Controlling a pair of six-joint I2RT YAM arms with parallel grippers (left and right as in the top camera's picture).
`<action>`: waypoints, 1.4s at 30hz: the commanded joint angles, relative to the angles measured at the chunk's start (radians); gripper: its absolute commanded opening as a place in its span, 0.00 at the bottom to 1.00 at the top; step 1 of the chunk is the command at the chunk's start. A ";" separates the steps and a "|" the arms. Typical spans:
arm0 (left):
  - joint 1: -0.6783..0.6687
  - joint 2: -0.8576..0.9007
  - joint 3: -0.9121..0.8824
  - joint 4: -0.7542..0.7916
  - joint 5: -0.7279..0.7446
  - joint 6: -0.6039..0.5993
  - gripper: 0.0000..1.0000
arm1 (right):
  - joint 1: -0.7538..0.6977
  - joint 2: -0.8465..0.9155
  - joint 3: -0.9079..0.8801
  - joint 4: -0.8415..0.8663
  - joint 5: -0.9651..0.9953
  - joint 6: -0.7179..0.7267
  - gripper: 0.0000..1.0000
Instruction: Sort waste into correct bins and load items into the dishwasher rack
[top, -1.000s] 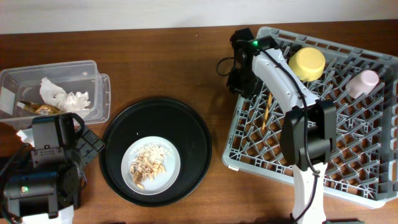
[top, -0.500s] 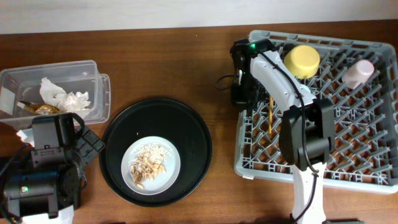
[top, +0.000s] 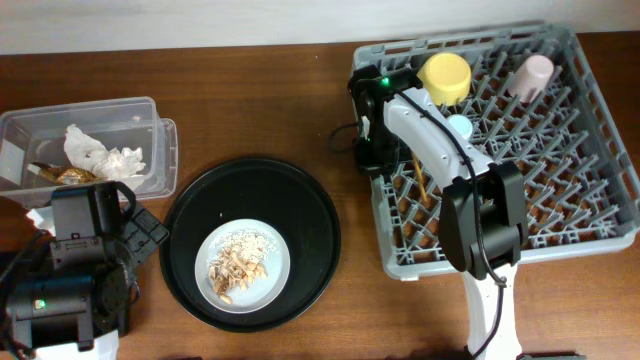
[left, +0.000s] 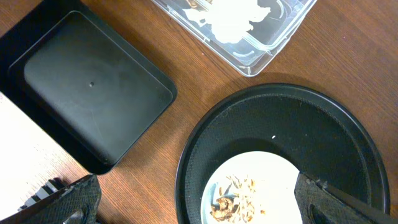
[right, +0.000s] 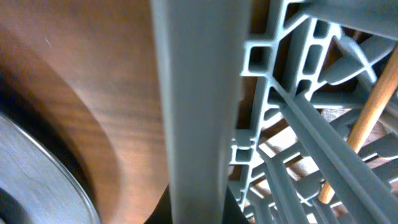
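**Left claw.** The left gripper (left: 197, 182) is released. Its two fingers stand wide apart in the lower corners of the wrist view, both cut off by the frame edge. It holds nothing.

- Behind the claw: the clear tub (top: 158, 140), holding the crumpled tissue (top: 100, 152) and the gold-brown wrapper (top: 68, 176). The arm partly covers the wrapper.
- Directly beneath the claw body: the black bin (left: 93, 99). It is hidden by the arm in the overhead view and seen only from the wrist.
- Just to the right of the claw: the round black tray (top: 190, 240). It carries the pale-grey plate (top: 278, 262), with the food scraps (top: 235, 262) heaped on it.

**Right claw.** The right gripper (top: 372, 150) is clenched on the left wall of the dishwasher rack (top: 570, 180). In the wrist view that wall runs down the middle of the frame, blurred, and the dark fingertips show at the bottom edge, either side of it.

- Inside the rack, just beyond the claw: the chopsticks (right: 364, 121), mostly hidden under the arm.
- Further right: the yellow bowl (top: 445, 77) and the light-blue cup (top: 458, 127), which is partly covered by the arm.
- Well apart from the claw: the pink cup (top: 532, 72).
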 joint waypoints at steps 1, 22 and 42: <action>0.006 0.001 0.011 0.002 -0.007 -0.010 0.99 | 0.018 0.012 -0.007 0.060 -0.021 0.249 0.04; 0.006 0.001 0.011 0.002 -0.007 -0.010 0.99 | 0.017 0.009 0.062 -0.043 -0.023 0.049 0.49; 0.006 0.001 0.011 0.002 -0.007 -0.010 0.99 | -0.596 -0.353 0.564 -0.364 0.064 -0.351 0.98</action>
